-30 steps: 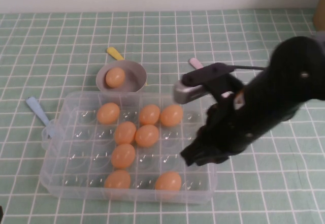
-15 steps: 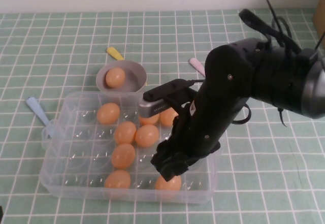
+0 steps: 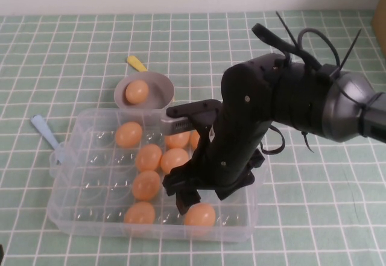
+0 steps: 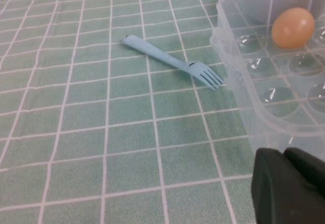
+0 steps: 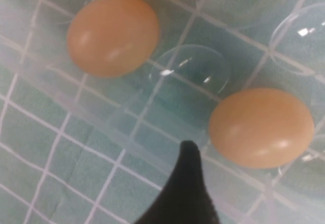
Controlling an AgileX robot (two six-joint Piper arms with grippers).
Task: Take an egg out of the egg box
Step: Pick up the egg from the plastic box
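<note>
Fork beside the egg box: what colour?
Light blue fork, clearest in the left wrist view.

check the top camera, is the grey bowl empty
No, the grey bowl holds one egg.

The right gripper (image 3: 187, 201) hangs inside the large clear plastic egg box (image 3: 72, 215), over its near right part. Just right of its fingertip (image 5: 187, 155) sits one small tan egg (image 3: 199, 215); another egg (image 3: 140, 213) lies to its left in the same near row. Behind the gripper, past the box's far wall, stands the small grey round bowl (image 3: 158, 88). Off beyond the box's left side lie the pale blue plastic fork (image 4: 173, 63) and the left gripper (image 4: 289, 188).
</note>
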